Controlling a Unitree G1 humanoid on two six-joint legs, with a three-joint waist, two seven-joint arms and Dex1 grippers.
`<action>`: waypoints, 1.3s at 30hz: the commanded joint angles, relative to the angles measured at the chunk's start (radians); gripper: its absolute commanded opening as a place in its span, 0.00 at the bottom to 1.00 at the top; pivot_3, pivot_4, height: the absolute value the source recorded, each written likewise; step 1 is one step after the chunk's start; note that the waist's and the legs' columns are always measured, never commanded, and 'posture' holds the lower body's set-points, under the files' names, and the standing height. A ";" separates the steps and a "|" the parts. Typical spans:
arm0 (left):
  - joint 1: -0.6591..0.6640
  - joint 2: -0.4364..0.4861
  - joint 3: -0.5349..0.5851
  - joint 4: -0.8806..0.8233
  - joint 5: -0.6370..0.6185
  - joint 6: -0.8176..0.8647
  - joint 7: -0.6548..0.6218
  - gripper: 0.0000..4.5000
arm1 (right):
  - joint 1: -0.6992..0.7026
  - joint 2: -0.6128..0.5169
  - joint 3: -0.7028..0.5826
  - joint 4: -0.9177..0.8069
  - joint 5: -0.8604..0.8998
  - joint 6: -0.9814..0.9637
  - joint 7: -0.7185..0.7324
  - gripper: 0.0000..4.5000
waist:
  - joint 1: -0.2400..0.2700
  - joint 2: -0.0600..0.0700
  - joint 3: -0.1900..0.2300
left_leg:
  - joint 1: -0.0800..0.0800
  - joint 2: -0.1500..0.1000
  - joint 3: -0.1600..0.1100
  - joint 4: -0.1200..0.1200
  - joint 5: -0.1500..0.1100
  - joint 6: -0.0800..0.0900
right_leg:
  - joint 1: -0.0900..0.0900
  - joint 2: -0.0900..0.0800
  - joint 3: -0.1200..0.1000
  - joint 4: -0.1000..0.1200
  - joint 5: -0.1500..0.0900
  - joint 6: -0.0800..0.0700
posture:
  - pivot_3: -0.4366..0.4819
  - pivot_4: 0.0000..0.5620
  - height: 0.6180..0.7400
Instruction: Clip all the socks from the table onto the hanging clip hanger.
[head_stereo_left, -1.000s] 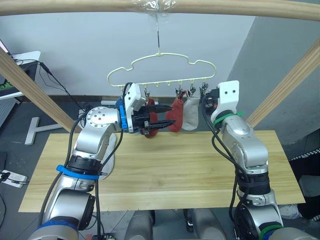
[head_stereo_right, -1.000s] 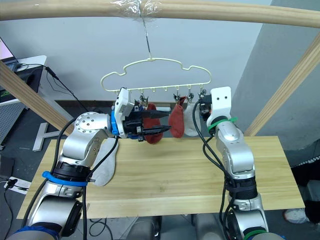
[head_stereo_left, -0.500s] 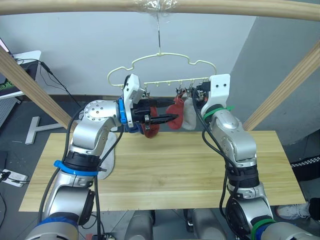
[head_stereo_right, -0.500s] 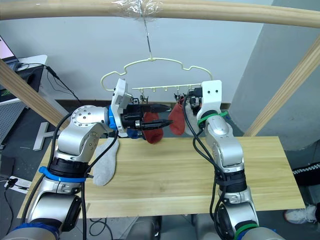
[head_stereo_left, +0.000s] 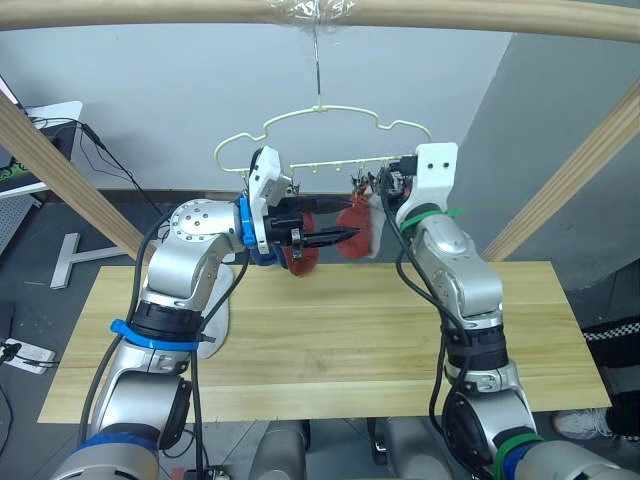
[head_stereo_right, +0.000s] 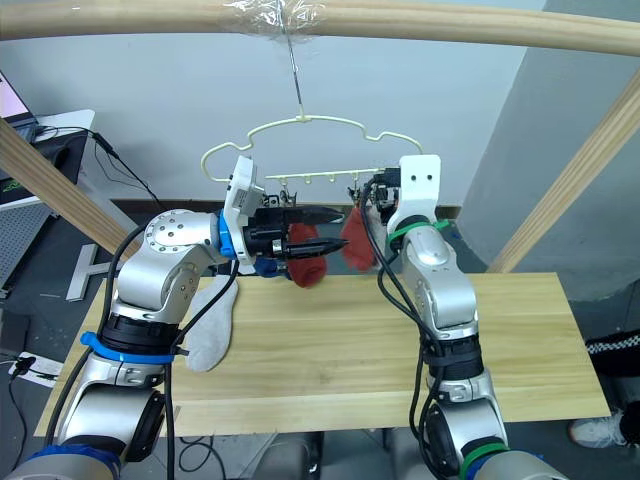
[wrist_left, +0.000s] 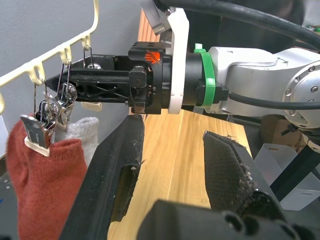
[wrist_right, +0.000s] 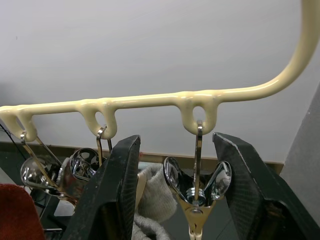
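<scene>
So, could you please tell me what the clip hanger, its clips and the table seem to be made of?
The clip hanger looks like wire under a smooth, glossy cream coating, probably plastic or paint; its loops look rounded and dipped. The clips appear to be polished metal, mirror-bright, with pale tips. The table looks like light wood planks with visible grain and a matte finish.

Two rust red socks (head_stereo_left: 356, 226) and one light grey sock (wrist_left: 86, 131) hang on one clip hanger (head_stereo_left: 322, 122); one more grey sock (head_stereo_right: 208, 325) lies on the bench (head_stereo_left: 330, 340).

Two rust red socks (head_stereo_right: 352, 240) and a grey one (wrist_left: 82, 131) hang clipped on the cream clip hanger (head_stereo_left: 320, 125).
</scene>
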 joint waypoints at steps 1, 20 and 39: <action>-0.022 -0.001 0.007 -0.034 -0.009 -0.008 -0.004 0.50 | -0.020 0.011 0.002 -0.018 -0.003 -0.024 -0.007 0.53 | 0.000 0.000 0.000 | 0.000 0.000 0.000 0.000 0.000 0.000 | 0.000 0.000 0.000 0.000 0.000 0.000 | 0.42 0.45 0.83; 0.004 0.004 0.009 -0.048 0.017 -0.020 0.034 0.50 | -0.052 0.049 -0.007 0.013 0.000 -0.031 -0.025 0.12 | 0.000 0.000 0.000 | 0.000 0.000 0.000 0.000 0.000 0.000 | 0.000 0.000 0.000 0.000 0.000 0.000 | 0.43 0.45 0.83; 0.307 0.092 0.150 0.222 0.237 -0.098 0.405 1.00 | -0.066 0.036 -0.016 0.015 0.014 -0.030 0.000 0.00 | -0.002 0.000 0.000 | 0.000 0.001 -0.001 0.000 0.000 0.000 | -0.002 0.000 0.001 0.002 0.000 0.000 | 0.43 0.47 0.83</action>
